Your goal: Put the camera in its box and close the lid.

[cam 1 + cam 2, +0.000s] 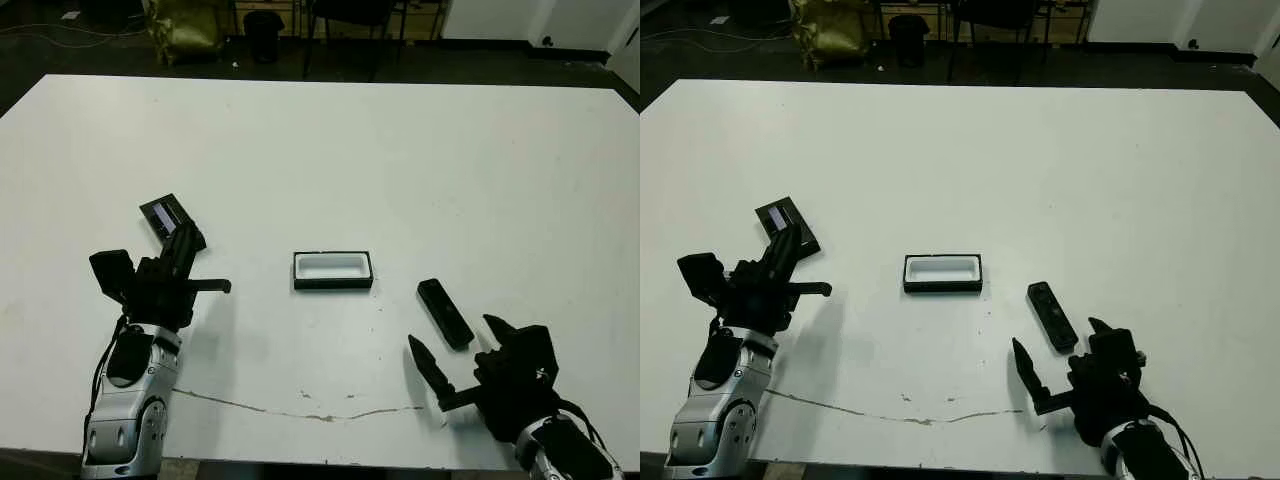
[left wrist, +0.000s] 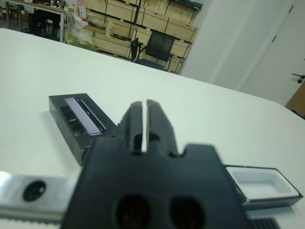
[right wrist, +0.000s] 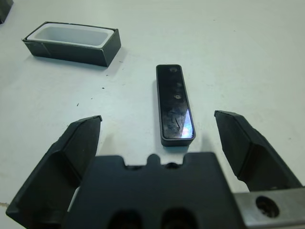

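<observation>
I see a wide white counter (image 1: 400, 150) with a thin dark crack near its front edge. On it lie a shallow black box with white lining (image 1: 333, 270) at centre, a slim glossy black bar-shaped camera (image 1: 444, 313) to its right, and a flat black windowed lid (image 1: 168, 216) well to its left.

head stereo pair looking forward and down over the whole table (image 1: 420, 150) from high up | left wrist view looking low and close along its claw (image 2: 143, 121) past the lid (image 2: 78, 117) | right wrist view hovering close above the camera (image 3: 174, 102) | all four sharing the box (image 1: 333, 270)
</observation>
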Controlling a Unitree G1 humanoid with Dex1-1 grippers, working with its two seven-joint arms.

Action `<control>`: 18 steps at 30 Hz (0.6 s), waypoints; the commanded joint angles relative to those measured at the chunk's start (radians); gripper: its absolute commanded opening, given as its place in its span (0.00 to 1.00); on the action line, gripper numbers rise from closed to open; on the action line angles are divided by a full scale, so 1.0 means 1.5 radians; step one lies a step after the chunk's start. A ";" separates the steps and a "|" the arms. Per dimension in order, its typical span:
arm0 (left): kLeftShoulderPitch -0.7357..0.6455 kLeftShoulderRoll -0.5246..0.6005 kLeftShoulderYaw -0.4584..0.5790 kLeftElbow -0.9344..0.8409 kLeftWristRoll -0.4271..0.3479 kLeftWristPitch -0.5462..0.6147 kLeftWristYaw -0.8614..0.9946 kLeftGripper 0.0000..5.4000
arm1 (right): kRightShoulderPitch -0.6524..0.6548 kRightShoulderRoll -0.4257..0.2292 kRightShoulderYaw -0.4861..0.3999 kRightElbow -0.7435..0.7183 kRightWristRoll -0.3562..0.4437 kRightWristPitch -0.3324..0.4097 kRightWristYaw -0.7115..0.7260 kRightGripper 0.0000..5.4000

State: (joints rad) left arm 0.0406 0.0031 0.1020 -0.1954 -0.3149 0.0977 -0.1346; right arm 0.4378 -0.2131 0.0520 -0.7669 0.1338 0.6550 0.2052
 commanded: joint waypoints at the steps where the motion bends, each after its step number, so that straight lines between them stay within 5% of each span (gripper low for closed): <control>1: 0.003 0.004 0.002 0.008 0.005 0.004 0.000 0.00 | 0.010 -0.008 0.006 0.002 -0.007 0.017 -0.008 1.00; 18: 0.004 0.002 0.002 0.009 0.005 0.001 -0.001 0.00 | -0.005 -0.012 0.028 0.047 -0.036 0.031 -0.039 1.00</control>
State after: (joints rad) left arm 0.0387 0.0025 0.1024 -0.1881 -0.3162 0.0884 -0.1436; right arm 0.4177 -0.2226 0.0938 -0.7298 0.0979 0.6836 0.1576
